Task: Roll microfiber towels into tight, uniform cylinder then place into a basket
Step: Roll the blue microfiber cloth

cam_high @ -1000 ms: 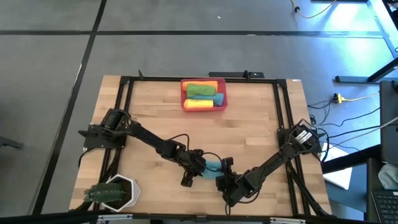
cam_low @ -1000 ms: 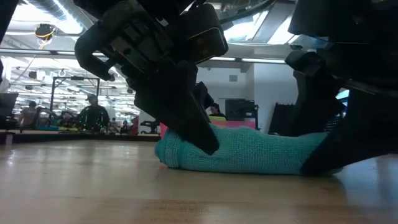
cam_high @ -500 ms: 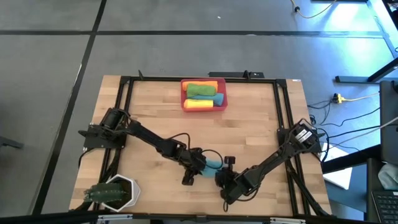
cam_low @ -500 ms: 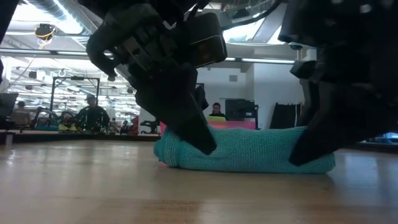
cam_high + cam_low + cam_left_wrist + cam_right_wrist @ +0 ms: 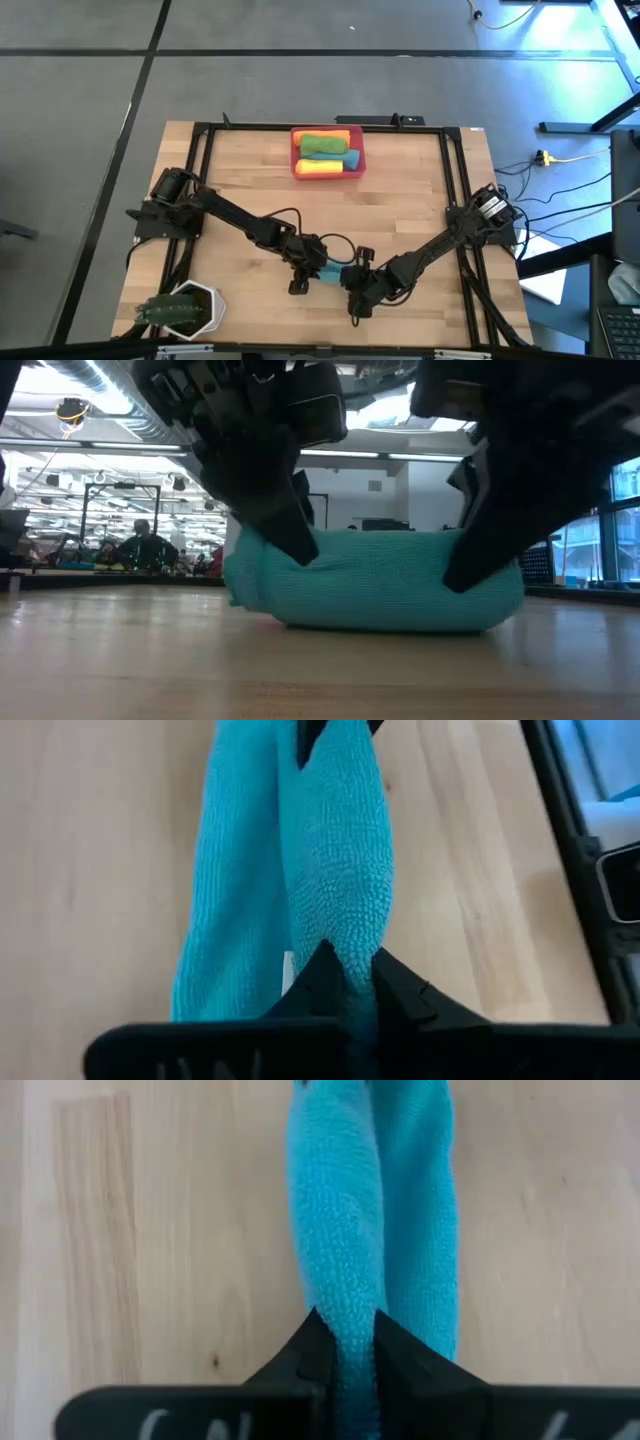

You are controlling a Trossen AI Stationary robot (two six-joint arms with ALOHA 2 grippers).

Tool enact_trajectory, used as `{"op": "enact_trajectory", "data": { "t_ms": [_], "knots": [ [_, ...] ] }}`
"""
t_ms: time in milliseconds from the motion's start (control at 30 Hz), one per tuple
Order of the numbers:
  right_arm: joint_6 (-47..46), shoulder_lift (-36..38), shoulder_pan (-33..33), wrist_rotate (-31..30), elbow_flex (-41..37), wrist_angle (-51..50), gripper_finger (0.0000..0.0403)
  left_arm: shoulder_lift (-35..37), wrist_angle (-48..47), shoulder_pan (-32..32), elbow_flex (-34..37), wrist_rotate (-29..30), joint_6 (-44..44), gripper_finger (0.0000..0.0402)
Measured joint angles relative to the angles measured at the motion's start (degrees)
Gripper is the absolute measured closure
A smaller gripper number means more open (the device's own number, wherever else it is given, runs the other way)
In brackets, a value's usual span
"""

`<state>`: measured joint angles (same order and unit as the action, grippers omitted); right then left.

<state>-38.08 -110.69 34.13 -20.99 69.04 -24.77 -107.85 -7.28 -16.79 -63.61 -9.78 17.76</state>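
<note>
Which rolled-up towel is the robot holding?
The teal-blue towel, gripped at its ends by the left gripper and right gripper. The green, yellow and orange ones lie in the basket.

My rig, item by item, as I see it from the remote station:

Left arm: matte black segmented links, bulky cylindrical shoulder housing at the base, thin black cable looping along the forearm.

Right arm: same black build, blocky shoulder unit carrying a small white label, black cable trailing beside the links.

Left gripper: two black tapered plastic fingers on a broad black crossbar.

Right gripper: identical black wedge-shaped fingers, crossbar faintly marked with pale lettering I cannot read.

Gripper bodies, seen from bench height: chunky black housings with ribbed, glossy faces.
</note>
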Motion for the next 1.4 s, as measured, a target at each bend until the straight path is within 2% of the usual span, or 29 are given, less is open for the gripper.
{"op": "enact_trajectory", "data": {
  "t_ms": [200, 500, 600, 833, 1233, 1400],
  "knots": [
    [0.67, 0.1, -1.3, 4.18, -2.3, 6.63, 0.0372, 0.0, -0.39, 1.7, 1.21, -3.72, 1.67, 0.0398],
    [-6.14, 3.17, -4.16, 9.59, -18.58, 32.76, 0.0372, -0.24, 6.9, 4.43, 6.88, -7.34, 4.08, 0.0398],
    [-9.92, 3.26, -5.35, 11.17, -21.92, 38.48, 0.0372, -0.31, 8.31, 5.27, 7.67, -8.39, 4.43, 0.0397],
    [-14.36, 3.32, -6.12, 11.58, -23.98, 40.11, 0.0372, 0.08, 8.78, 5.98, 7.71, -7.19, 1.57, 0.0354],
    [-15.89, 3.21, -6.08, 11.43, -24.09, 39.73, 0.0372, 7.24, 6.19, 6.01, 7.95, 3.59, -7.59, 0.0248],
    [-17.4, 3.23, -6.48, 11.88, -24.09, 39.06, 0.0372, 10.28, 8.89, 3.02, 7.88, 7.03, -11.93, 0.0221]
  ]
}}
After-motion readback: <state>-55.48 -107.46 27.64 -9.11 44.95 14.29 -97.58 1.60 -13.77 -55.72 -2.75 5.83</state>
